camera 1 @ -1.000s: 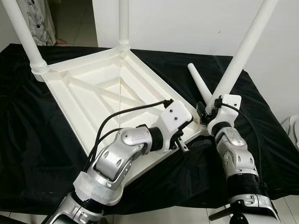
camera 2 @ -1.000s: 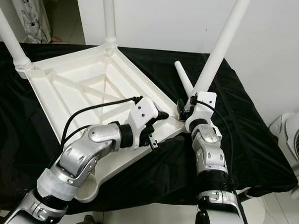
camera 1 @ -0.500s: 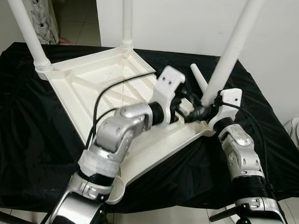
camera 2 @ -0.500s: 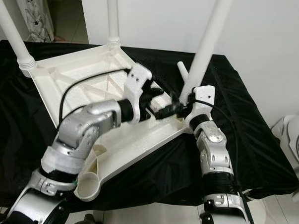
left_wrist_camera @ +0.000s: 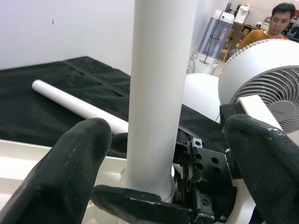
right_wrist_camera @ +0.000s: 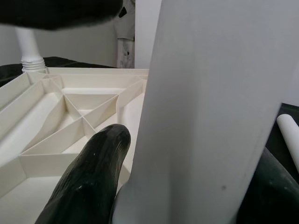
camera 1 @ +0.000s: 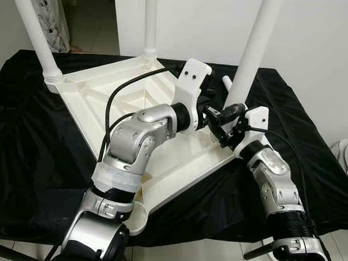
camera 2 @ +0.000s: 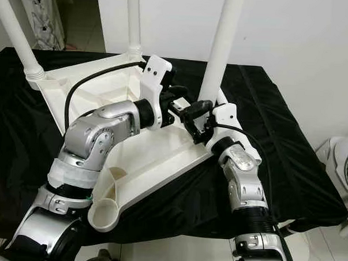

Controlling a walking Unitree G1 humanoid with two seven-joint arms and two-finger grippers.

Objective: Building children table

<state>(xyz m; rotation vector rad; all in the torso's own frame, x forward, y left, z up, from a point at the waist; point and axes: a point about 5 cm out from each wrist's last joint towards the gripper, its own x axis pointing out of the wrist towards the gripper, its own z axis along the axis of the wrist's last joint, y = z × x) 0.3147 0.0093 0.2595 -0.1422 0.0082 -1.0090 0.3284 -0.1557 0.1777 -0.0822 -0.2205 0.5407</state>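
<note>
Because made of hollow white plastic, the table leg (camera 1: 254, 50) probably light, stiff and smooth, so likely slippery; best held low, just above its socket. Stands upright at the near right corner of the upturned table top (camera 1: 120, 99), which lies on the black-covered surface (camera 1: 28, 153). Right gripper (camera 1: 224, 124) closed around the leg base; left gripper (left_wrist_camera: 163, 154) open, one finger on each side of the same leg, not touching. Two more legs already fitted at the far corners of the table top; a loose leg (left_wrist_camera: 74, 105) lies beside it.
</note>
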